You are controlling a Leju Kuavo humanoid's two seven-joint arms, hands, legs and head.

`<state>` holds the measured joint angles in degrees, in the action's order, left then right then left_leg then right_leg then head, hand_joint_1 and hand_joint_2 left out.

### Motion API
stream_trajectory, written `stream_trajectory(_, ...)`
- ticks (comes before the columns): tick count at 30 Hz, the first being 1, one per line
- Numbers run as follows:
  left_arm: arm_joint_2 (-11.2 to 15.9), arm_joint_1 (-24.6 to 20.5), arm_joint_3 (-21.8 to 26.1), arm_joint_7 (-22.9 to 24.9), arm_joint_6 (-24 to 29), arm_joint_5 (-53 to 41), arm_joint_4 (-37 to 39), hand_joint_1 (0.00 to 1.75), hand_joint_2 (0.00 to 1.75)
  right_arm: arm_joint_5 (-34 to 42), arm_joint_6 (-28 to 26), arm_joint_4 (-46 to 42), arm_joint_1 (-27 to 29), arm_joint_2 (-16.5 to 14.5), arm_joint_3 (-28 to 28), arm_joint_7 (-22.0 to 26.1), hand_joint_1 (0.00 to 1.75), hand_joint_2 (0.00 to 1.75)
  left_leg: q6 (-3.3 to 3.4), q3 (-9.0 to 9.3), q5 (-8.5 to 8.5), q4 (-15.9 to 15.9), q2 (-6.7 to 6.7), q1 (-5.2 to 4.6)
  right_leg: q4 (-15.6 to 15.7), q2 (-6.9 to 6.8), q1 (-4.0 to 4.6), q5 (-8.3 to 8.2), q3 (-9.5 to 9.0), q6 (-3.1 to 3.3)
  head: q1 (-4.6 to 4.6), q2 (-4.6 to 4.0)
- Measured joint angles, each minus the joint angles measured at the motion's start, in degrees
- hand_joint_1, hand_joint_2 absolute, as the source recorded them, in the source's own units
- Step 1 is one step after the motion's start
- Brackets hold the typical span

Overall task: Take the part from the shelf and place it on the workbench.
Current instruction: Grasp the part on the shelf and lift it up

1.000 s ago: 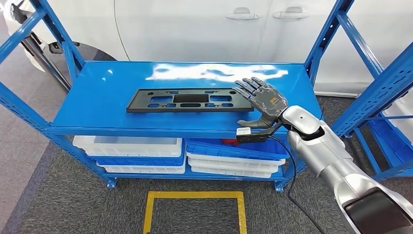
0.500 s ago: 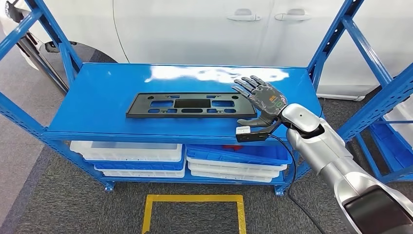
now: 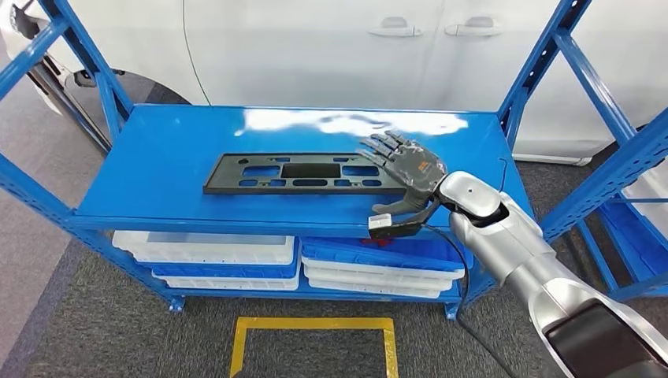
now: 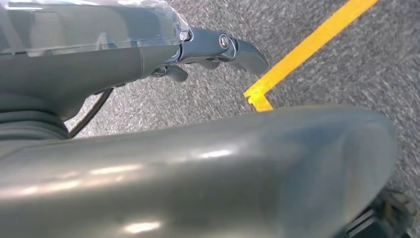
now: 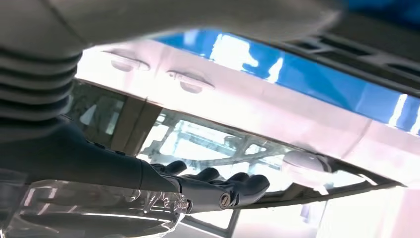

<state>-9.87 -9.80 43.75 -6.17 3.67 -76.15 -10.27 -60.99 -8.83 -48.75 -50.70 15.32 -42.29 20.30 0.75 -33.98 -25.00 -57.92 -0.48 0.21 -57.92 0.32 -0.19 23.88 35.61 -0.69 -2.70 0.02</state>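
The part (image 3: 303,173) is a flat black rectangular plate with several cutouts. It lies on the top of the blue shelf (image 3: 173,150), near the front edge. My right hand (image 3: 406,169) reaches over the plate's right end with its fingers spread flat and its thumb (image 3: 394,206) hanging lower, near the shelf's front edge; it grips nothing. Seen from the right wrist, the dark fingers (image 5: 223,186) stretch out straight. My left hand (image 4: 218,47) hangs above the grey carpet and holds nothing.
Blue uprights (image 3: 543,63) frame the shelf on both sides. A white car (image 3: 354,47) stands right behind it. White and blue bins (image 3: 213,252) fill the level below. A yellow square outline (image 3: 315,323) marks the floor in front. A black cable (image 3: 461,283) hangs from my right wrist.
My right hand has moved only slightly, and its fingers now lie over the plate's right end. The plate has not moved.
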Motion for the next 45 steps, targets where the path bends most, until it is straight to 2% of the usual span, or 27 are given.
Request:
stream_trajectory(3,-0.02,-0.13,-0.01,0.09,-0.04,-0.02,0.0,0.0,0.0,0.39,0.27,-0.47,0.08,-1.31,-1.21,0.94,0.0,1.75,-0.77,-0.27,-1.17,-1.17,0.07,-0.02,0.51,-0.04,-0.5,-0.14,-0.44,0.86,0.0,0.0)
stream_trajectory(5,-0.03,-0.18,-0.01,0.17,-0.04,-0.02,0.0,0.0,0.0,1.1,0.34,-0.66,0.13,-2.55,-2.42,1.33,0.0,1.75,-1.2,-2.33,-3.99,-6.07,0.12,0.09,0.71,-0.07,-0.58,-0.13,-0.66,1.32,-0.01,0.0)
stream_trajectory(7,-0.05,-0.19,-0.01,0.29,-0.04,-0.02,0.0,0.0,0.0,1.75,0.2,-0.73,0.55,-4.12,-4.0,1.21,0.0,1.75,-1.52,-5.67,-7.0,-13.02,0.13,0.23,0.7,-0.03,-0.51,-0.06,-0.71,1.54,-0.01,0.0)
stream_trajectory(9,-0.05,-0.2,-0.02,0.39,-0.04,-0.08,0.0,0.0,0.0,2.01,-0.07,-0.75,1.52,-5.91,-5.77,0.57,0.0,1.75,-1.69,-7.57,-7.2,-16.21,0.13,0.29,0.64,0.02,-0.46,0.04,-0.79,1.6,-0.01,0.0)
stream_trajectory(10,-0.05,-0.21,-0.04,0.41,-0.04,-0.13,0.0,0.0,0.0,2.03,-0.24,-0.75,2.08,-6.94,-6.69,0.05,0.0,1.75,-1.7,-7.22,-5.87,-15.01,0.14,0.32,0.59,0.04,-0.45,0.12,-0.86,1.58,-0.01,0.0)
stream_trajectory(12,-0.05,-0.28,-0.13,0.43,-0.04,-0.31,0.0,0.0,0.0,1.95,-0.63,-0.75,2.93,-8.82,-8.09,-0.98,0.0,1.75,-1.52,-3.91,-1.71,-7.44,0.16,0.38,0.42,0.06,-0.46,0.39,-1.05,1.38,-0.01,0.0)
stream_trajectory(13,-0.08,-0.35,-0.21,0.43,-0.05,-0.42,0.0,0.0,0.0,1.88,-0.84,-0.74,3.21,-9.62,-8.65,-1.43,0.0,1.75,-1.34,-2.15,-0.28,-3.71,0.16,0.33,0.26,0.07,-0.36,0.54,-1.05,1.19,-0.01,0.0)
stream_trajectory(15,-0.16,-0.49,-0.42,0.43,-0.1,-0.61,0.0,0.0,0.0,1.73,-1.08,-0.68,3.65,-10.93,-9.59,-2.07,0.0,1.75,-0.88,-0.53,0.45,-0.28,0.11,0.18,0.1,0.05,-0.16,0.71,-0.98,0.72,-0.01,0.0)
stream_trajectory(17,-0.26,-0.52,-0.63,0.44,-0.17,-0.66,0.0,0.0,0.0,1.62,-1.11,-0.59,3.98,-11.82,-10.25,-2.29,0.0,1.75,-0.26,-0.46,0.45,-0.14,0.03,0.14,0.11,0.01,-0.1,0.78,-0.95,0.14,0.0,0.0)
stream_trajectory(19,-0.34,-0.57,-0.86,0.44,-0.27,-0.7,0.0,0.0,0.0,1.59,-1.1,-0.45,4.05,-12.33,-10.62,-2.34,0.0,1.75,0.43,-0.34,0.66,0.17,0.04,0.3,-1.26,-0.04,-0.23,1.9,-0.39,-0.49,0.01,0.0)
stream_trajectory(20,-0.39,-0.62,-0.99,0.44,-0.35,-0.74,0.0,0.0,0.0,1.62,-1.07,-0.32,4.06,-12.54,-10.76,-2.42,0.0,1.75,0.72,-0.27,0.76,0.33,0.08,0.39,-3.57,-0.05,-0.3,3.31,0.66,-0.77,0.01,0.0)
stream_trajectory(22,-0.42,-0.68,-1.21,0.49,-0.56,-0.94,0.0,0.0,0.0,1.68,-0.96,0.22,4.19,-12.98,-11.01,-2.9,0.0,1.75,1.01,-0.28,0.74,0.33,0.14,0.33,-11.23,-0.08,-0.43,6.94,4.28,-1.18,0.01,0.0)
stream_trajectory(23,-0.44,-0.67,-1.3,0.53,-0.66,-1.06,0.0,0.0,0.0,1.7,-0.89,0.72,4.3,-13.36,-11.17,-3.33,0.0,1.75,1.06,-0.28,0.71,0.31,0.15,0.27,-14.76,-0.08,-0.47,8.13,6.03,-1.29,0.01,0.0)
stream_trajectory(24,-0.45,-0.66,-1.37,0.59,-0.73,-1.15,0.0,0.0,0.0,1.67,-0.82,1.32,4.37,-13.8,-11.32,-3.79,0.0,1.75,1.09,-0.27,0.68,0.28,0.14,0.23,-16.61,-0.08,-0.49,8.31,7.0,-1.3,0.01,0.0)
stream_trajectory(25,-0.46,-0.65,-1.42,0.65,-0.77,-1.2,0.0,0.0,0.0,1.62,-0.78,2.0,4.36,-14.37,-11.44,-4.2,0.0,1.75,1.1,-0.25,0.64,0.23,0.13,0.19,-16.08,-0.08,-0.5,7.35,6.84,-1.2,0.01,0.0)
stream_trajectory(27,-0.57,-0.69,-1.51,0.75,-0.79,-1.23,0.0,0.0,0.0,1.48,-0.77,3.14,4.06,-15.55,-11.61,-4.75,0.0,1.75,1.02,-0.15,0.5,0.08,0.07,0.1,-9.13,-0.08,-0.4,3.29,3.56,-0.66,0.01,0.0)
stream_trajectory(29,-0.8,-0.7,-1.67,0.84,-0.79,-1.26,0.0,0.0,0.0,1.37,-0.8,3.99,3.5,-16.61,-11.69,-5.02,0.0,1.75,0.7,-0.21,0.34,-0.09,0.03,-0.11,-2.1,-0.13,-0.08,0.78,0.21,-0.01,0.01,0.0)
stream_trajectory(31,-0.93,-0.71,-1.84,0.96,-0.82,-1.35,0.0,0.0,0.0,1.22,-0.82,4.89,2.98,-17.42,-11.75,-5.43,0.0,1.75,0.19,-0.28,0.28,-0.09,0.03,-0.1,-0.1,-0.14,0.28,0.7,-0.66,0.4,0.0,0.0)
stream_trajectory(33,-0.93,-0.73,-1.97,1.09,-0.91,-1.55,0.0,0.0,0.0,0.92,-0.84,6.25,2.27,-18.38,-11.81,-6.64,0.0,1.75,-0.45,-0.22,0.09,-0.12,0.07,-0.03,0.42,-0.07,0.15,0.43,-0.86,0.92,-0.01,0.0)
stream_trajectory(34,-0.94,-0.75,-2.05,1.15,-0.93,-1.63,0.0,0.0,0.0,0.64,-0.88,7.16,1.67,-19.1,-11.82,-7.57,0.0,1.75,-0.76,-0.55,-0.6,-0.95,0.1,-0.02,0.8,-0.06,-0.05,0.23,-1.05,1.26,-0.01,0.0)
stream_trajectory(36,-0.96,-0.84,-2.29,1.2,-0.96,-1.74,0.0,0.0,0.0,-0.12,-0.95,9.32,0.14,-20.68,-11.83,-9.48,0.0,1.75,-1.3,-2.75,-3.52,-5.89,0.13,0.16,1.37,-0.07,-0.35,-0.05,-1.38,1.74,-0.01,0.0)
stream_trajectory(38,-1.0,-0.92,-2.5,1.21,-0.96,-1.74,0.0,0.0,0.0,-0.8,-0.72,11.91,-1.48,-22.11,-11.83,-10.68,0.0,1.75,-1.79,-6.34,-6.65,-13.33,0.14,0.45,1.34,-0.1,-0.36,-0.02,-1.39,1.88,-0.01,0.0)
stream_trajectory(39,-1.03,-0.91,-2.55,1.21,-0.96,-1.74,0.0,0.0,0.0,-1.12,-0.44,13.3,-2.29,-22.75,-11.83,-11.14,0.0,1.75,-2.01,-7.49,-7.03,-15.55,0.15,0.61,1.27,-0.11,-0.35,0.03,-1.39,1.86,-0.01,0.0)
stream_trajectory(40,-1.05,-0.91,-2.6,1.22,-0.94,-1.74,0.0,0.0,0.0,-1.47,-0.16,14.65,-3.08,-23.37,-11.83,-11.57,0.0,1.75,-2.19,-7.67,-6.36,-15.71,0.16,0.76,1.15,-0.11,-0.37,0.1,-1.39,1.79,-0.01,0.0)
stream_trajectory(41,-1.07,-0.94,-2.63,1.22,-0.9,-1.74,0.0,0.0,0.0,-1.84,0.12,15.92,-3.9,-23.97,-11.83,-12.12,0.0,1.75,-2.32,-6.67,-4.68,-13.52,0.17,0.93,0.98,-0.09,-0.44,0.22,-1.4,1.66,-0.01,0.0)
stream_trajectory(43,-1.14,-1.1,-2.69,1.21,-0.8,-1.73,0.01,0.0,0.0,-2.63,0.67,18.32,-5.61,-25.13,-11.83,-13.37,0.0,1.75,-2.47,-2.88,-1.06,-5.84,0.21,1.15,0.42,-0.01,-0.47,0.63,-1.35,1.16,-0.01,0.0)
stream_trajectory(45,-1.32,-1.26,-2.72,1.12,-0.75,-1.72,0.02,0.0,0.0,-3.17,1.27,20.55,-7.06,-25.93,-11.83,-14.64,0.0,1.75,-2.03,-0.67,0.25,-1.21,0.11,1.14,-0.06,0.04,-0.23,0.87,-1.1,0.56,-0.01,0.0)
